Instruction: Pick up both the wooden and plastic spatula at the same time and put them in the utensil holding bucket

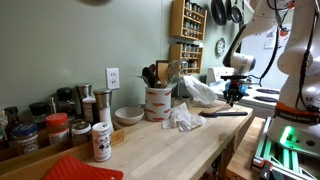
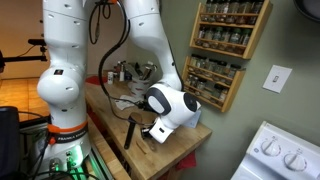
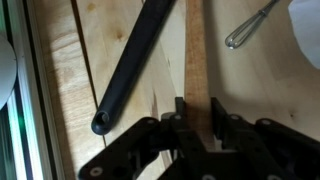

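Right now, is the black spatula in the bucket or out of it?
Out. The black spatula lies flat on the counter in the wrist view; the bucket stands well away in an exterior view.

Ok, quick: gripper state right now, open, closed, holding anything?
Gripper: closed on the handle of the wooden spatula; the plastic spatula lies beside it, outside the jaws.

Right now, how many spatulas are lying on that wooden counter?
2. A pale wooden spatula sits in the claw; a long black plastic spatula lies diagonally beside it. Others may be hidden.
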{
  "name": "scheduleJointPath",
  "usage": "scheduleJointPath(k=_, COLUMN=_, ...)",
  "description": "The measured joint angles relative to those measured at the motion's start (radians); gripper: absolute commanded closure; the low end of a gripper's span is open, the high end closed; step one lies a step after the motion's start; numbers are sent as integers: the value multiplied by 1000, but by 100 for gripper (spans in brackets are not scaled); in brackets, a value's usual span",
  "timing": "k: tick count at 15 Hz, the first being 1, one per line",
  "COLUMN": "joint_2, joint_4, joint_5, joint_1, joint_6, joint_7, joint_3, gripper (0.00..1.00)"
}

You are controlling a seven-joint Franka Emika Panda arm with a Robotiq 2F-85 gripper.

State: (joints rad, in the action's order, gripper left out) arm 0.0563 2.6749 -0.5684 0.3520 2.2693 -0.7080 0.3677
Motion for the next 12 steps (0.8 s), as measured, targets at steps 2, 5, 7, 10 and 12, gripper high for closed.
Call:
scheduleJointPath(k=2, joint_2=0, joint_4=10, joint_5=5, joint_1=-2, joint_6=0, joint_7=-39, joint_3=-5, gripper=88)
scheduleJointPath(k=5, joint_2=0, joint_4=22, joint_5=35, joint_1=-12, joint_6=0, joint_7=-126, joint_3=-11, gripper=41)
scheduleJointPath(k=7, joint_2=-5, joint_4=22, joint_5=58, joint_1=-18, joint_6=0, joint_7=-166, joint_3=-14, gripper=26)
scheduleJointPath(k=10, joint_2=-33, joint_4=26, joint_5=102, joint_1=-23, joint_6=0, joint_7=-204, joint_3=-20, gripper=3)
scheduleJointPath(k=12, joint_2=-63, joint_4=35, joint_5=128, joint_1=-27, joint_6=0, joint_7=-224, joint_3=-31, gripper=0)
